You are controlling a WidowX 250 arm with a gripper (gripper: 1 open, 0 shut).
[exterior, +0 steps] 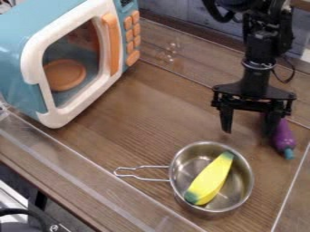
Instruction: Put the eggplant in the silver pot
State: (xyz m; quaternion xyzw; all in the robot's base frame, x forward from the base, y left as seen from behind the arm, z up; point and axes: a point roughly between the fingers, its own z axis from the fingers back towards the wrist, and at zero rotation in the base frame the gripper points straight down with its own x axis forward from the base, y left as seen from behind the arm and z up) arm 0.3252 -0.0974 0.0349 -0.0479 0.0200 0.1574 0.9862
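Purple eggplant (284,139) lies near the right edge; hand (248,120) beside it, fingers apart; bare wood left of both.

Your robot arm (258,60) looks black all over, built of slim, angular segments with bulky housings near the top; a thin dark cable (287,69) curves along one side, and your black tool (253,123) has a wide crossbar with two narrow, jagged-edged fingers (227,118); finer markings are too small to read
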